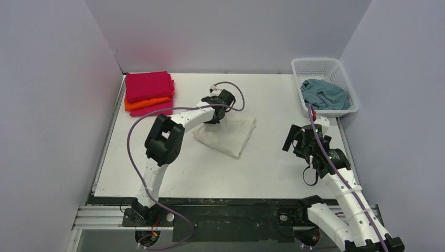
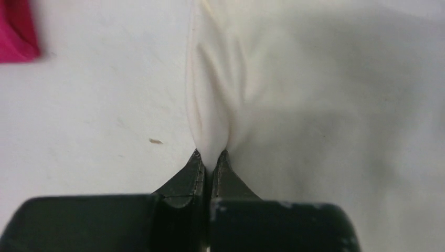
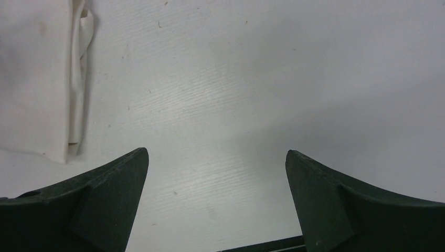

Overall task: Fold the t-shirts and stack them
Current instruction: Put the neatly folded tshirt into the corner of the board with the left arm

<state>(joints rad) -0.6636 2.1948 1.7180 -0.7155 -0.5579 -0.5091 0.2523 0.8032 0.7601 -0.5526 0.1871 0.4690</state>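
A folded cream t-shirt [image 1: 226,135] lies at the table's middle. My left gripper [image 1: 214,118] is shut on its left edge; in the left wrist view the cream cloth [image 2: 294,94] bunches into a ridge pinched between the fingertips [image 2: 195,167] of that gripper [image 2: 210,160]. My right gripper [image 1: 293,138] hangs open and empty over bare table to the right of the shirt; the shirt's edge [image 3: 36,79] shows at the left of the right wrist view, with that gripper [image 3: 216,157] apart from it. A stack of folded magenta-pink [image 1: 149,85] and orange [image 1: 148,103] tees sits at the back left. A grey-blue tee [image 1: 324,94] lies crumpled in the basket.
A white mesh basket [image 1: 320,66] stands at the back right corner. Grey walls close in the left, back and right sides. A corner of a pink tee [image 2: 16,31] shows at the top left of the left wrist view.
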